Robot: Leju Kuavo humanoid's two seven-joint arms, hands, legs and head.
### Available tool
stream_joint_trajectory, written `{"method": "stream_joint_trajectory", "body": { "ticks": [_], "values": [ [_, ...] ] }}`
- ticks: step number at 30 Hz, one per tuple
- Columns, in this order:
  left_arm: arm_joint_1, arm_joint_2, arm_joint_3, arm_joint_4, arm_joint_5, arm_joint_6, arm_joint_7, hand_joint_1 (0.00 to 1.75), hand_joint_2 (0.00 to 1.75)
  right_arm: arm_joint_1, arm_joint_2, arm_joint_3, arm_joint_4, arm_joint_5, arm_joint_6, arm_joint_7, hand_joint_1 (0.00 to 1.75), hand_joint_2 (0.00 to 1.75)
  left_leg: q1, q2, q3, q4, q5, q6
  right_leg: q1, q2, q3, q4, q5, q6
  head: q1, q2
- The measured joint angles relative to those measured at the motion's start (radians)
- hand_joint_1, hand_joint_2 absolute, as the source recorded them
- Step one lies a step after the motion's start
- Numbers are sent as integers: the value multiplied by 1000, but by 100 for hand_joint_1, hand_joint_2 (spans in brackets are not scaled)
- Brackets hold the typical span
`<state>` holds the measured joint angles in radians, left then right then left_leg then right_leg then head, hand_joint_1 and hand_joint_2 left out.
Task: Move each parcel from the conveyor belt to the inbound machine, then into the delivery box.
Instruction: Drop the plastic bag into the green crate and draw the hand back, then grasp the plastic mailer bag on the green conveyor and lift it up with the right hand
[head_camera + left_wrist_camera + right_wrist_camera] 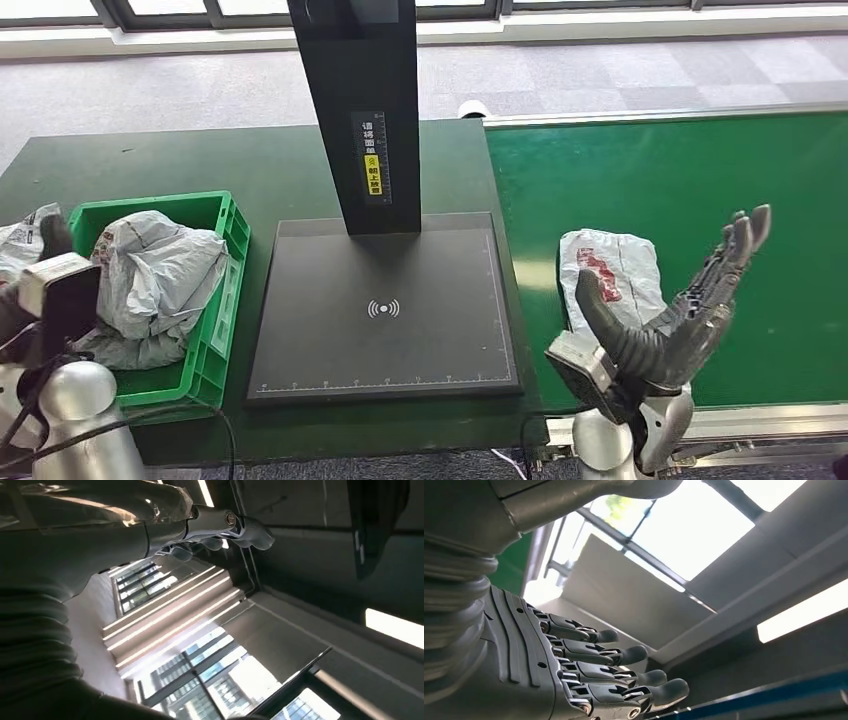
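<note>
Nearest the camera in the head view, the robot's right hand (668, 320) rises at the lower right with its palm turned up and its fingers spread wide, holding nothing; the right wrist view shows the same fingers (624, 655) stretched out and apart against a ceiling and windows. Just behind this hand, partly covered by the thumb, a white-grey parcel (612, 268) with a red mark lies flat on the green conveyor belt (700, 190), near the belt's left edge; the hand sits above and in front of it, and contact cannot be made out. At the lower left, the left hand (50, 290) is raised beside a green delivery box (228, 300); whether its fingers are open or closed cannot be told from the head view, and the left wrist view shows pale fingers (245, 527) extended near something crinkled and silvery, without making the grip clear. The box holds a crumpled grey parcel bag (150, 280), and another grey bag (25, 240) lies just outside its left wall. Between box and belt, on the dark green tabletop (200, 170), stands the inbound machine (385, 310), a flat black scanning plate with a black upright column at its far edge. Beyond lie grey carpet and window frames.
</note>
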<state>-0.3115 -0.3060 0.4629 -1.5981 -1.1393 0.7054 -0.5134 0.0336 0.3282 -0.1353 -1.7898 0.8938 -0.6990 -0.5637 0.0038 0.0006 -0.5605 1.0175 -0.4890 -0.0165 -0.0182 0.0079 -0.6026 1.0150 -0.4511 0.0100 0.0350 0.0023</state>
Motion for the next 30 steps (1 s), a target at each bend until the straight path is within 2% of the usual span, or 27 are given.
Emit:
{"method": "stream_joint_trajectory", "body": {
  "ticks": [3,7,10,14,18,20,23,27,30],
  "values": [
    [87,-32,-48,-250,140,-1,-80,0,175,-58,2,-95,191,224,0,136,0,175,0,-1,1,0,0,0,0,-2,1,0,0,0,0,0],
    [135,-37,-114,-347,233,-4,-131,0,175,-108,4,-181,330,282,-1,168,0,175,0,-3,1,0,1,0,0,-4,1,0,0,-1,0,0],
    [176,-36,-199,-375,348,-4,-177,0,175,-162,3,-264,458,316,-1,177,0,175,0,-3,2,0,1,-1,0,-4,2,0,0,-1,0,0],
    [233,-34,-361,-388,441,-6,-188,0,175,-232,-13,-396,621,387,-2,213,0,175,0,-5,2,0,1,0,0,-5,2,0,0,-1,0,0],
    [282,-19,-515,-387,574,-6,-189,0,175,-291,-46,-493,767,498,-2,323,0,175,-1,-4,1,0,0,0,0,-4,2,0,0,0,0,0],
    [304,-9,-577,-385,634,-6,-189,0,175,-311,-68,-514,841,536,-2,381,0,175,0,-4,1,0,0,0,0,-4,2,-1,0,0,0,0],
    [327,2,-651,-381,664,-6,-189,0,175,-331,-93,-531,926,553,-2,408,0,175,0,-4,1,0,0,0,0,-4,2,-1,0,0,0,0],
    [340,12,-699,-380,679,-6,-189,0,175,-345,-111,-537,987,561,-2,419,0,175,0,-4,1,0,0,0,1,-4,2,0,0,-1,0,0],
    [345,30,-726,-381,761,-6,-189,0,175,-366,-130,-537,1056,587,-2,477,0,175,0,-4,1,0,0,0,1,-4,2,0,0,-1,0,0]
  ]
}}
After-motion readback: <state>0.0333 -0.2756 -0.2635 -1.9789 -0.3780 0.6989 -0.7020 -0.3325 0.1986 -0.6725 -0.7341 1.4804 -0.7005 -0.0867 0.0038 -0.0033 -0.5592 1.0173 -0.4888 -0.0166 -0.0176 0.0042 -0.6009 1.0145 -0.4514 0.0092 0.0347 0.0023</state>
